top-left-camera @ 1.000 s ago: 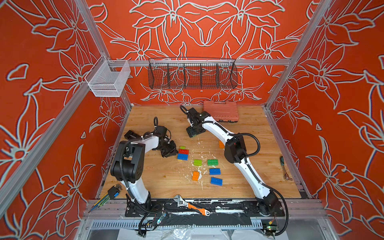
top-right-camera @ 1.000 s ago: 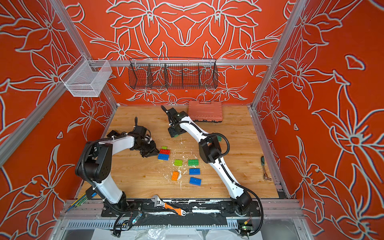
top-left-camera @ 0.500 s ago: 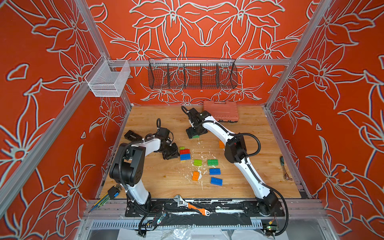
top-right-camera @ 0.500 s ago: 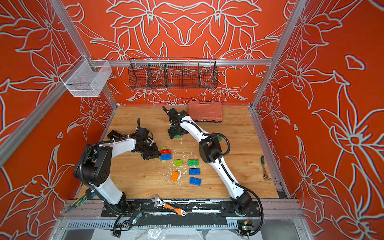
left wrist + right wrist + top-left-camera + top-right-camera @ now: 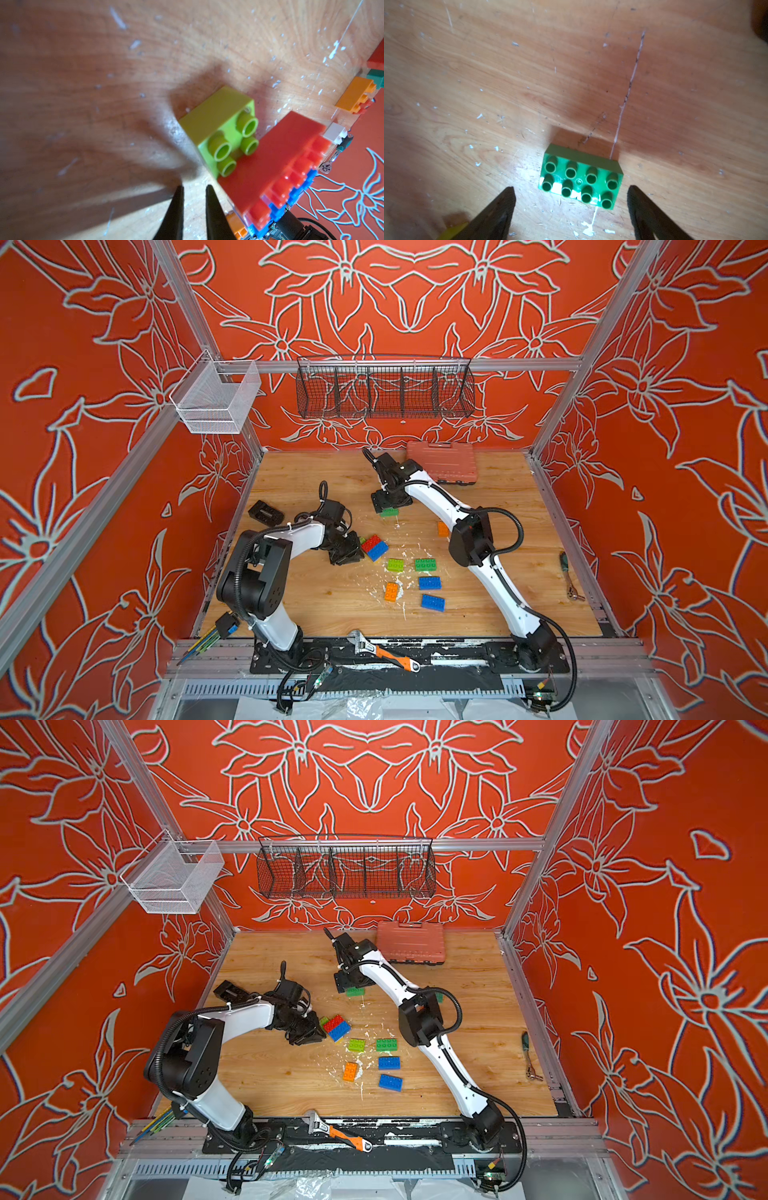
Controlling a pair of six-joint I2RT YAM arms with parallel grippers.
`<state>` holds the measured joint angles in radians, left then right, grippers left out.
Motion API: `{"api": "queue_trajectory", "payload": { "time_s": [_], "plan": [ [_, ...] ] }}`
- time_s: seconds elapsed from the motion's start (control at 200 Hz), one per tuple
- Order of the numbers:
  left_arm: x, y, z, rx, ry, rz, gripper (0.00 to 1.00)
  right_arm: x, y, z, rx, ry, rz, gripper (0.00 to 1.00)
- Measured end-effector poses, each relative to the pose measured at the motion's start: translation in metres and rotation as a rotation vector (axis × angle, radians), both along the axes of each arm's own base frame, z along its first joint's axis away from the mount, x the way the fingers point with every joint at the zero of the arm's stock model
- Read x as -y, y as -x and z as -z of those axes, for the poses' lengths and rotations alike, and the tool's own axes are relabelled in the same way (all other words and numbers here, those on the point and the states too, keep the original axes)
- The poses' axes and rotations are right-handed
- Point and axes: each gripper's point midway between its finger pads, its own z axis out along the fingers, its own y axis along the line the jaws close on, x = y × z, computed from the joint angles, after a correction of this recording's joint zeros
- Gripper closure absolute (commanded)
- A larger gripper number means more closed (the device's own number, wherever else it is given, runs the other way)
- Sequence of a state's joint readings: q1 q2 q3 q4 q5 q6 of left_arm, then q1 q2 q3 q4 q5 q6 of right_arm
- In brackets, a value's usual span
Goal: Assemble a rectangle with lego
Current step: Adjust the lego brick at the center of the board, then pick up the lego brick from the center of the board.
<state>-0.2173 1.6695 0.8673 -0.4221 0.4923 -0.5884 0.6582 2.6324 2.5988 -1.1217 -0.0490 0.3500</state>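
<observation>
Two black fingers of the right gripper (image 5: 571,188) stand wide apart with nothing in them. They hang low over the wooden tabletop (image 5: 316,593), and a dark green eight-stud plastic brick (image 5: 581,180) lies flat, studs up, between their tips and a little ahead. In a top view that brick (image 5: 389,512) sits towards the back of the table, well apart from the rest.

The left gripper (image 5: 193,187) is pinched nearly together, a thin gap showing and nothing in it. It is down by the table, just beside a lime four-stud brick (image 5: 220,128). The lime one leans against the long side of a red eight-stud brick (image 5: 270,166), and a blue brick (image 5: 299,191) lies flush along the red one's far side. A scatter of loose bricks (image 5: 429,583) lies nearer the front.

To my eye the rectangle is barely begun, and the step in hand is fetching the dark green brick. The right arm would need to drop a touch, centre on it, close across it, and carry it over to the red-and-blue pair.
</observation>
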Motion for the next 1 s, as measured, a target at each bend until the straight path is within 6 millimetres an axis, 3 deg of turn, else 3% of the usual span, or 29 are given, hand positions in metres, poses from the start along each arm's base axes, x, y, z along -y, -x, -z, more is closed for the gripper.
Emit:
{"api": "queue_trajectory", "payload": {
  "time_s": [0.455, 0.646, 0.896, 1.001],
  "plan": [
    [0.000, 0.000, 0.000, 0.007, 0.002, 0.001, 0.80, 0.001, -0.002, 0.014, 0.021, 0.056, 0.041, 0.17],
    [0.000, 0.000, 0.000, 0.012, 0.001, 0.005, 0.80, 0.002, -0.002, 0.022, 0.020, 0.076, 0.064, 0.26],
    [0.000, 0.000, 0.000, 0.014, 0.001, 0.008, 0.80, 0.003, -0.002, 0.025, 0.020, 0.081, 0.076, 0.45],
    [0.000, 0.000, 0.000, 0.014, 0.001, 0.008, 0.80, 0.003, -0.002, 0.024, 0.030, 0.093, 0.056, 0.47]
  ]
}}
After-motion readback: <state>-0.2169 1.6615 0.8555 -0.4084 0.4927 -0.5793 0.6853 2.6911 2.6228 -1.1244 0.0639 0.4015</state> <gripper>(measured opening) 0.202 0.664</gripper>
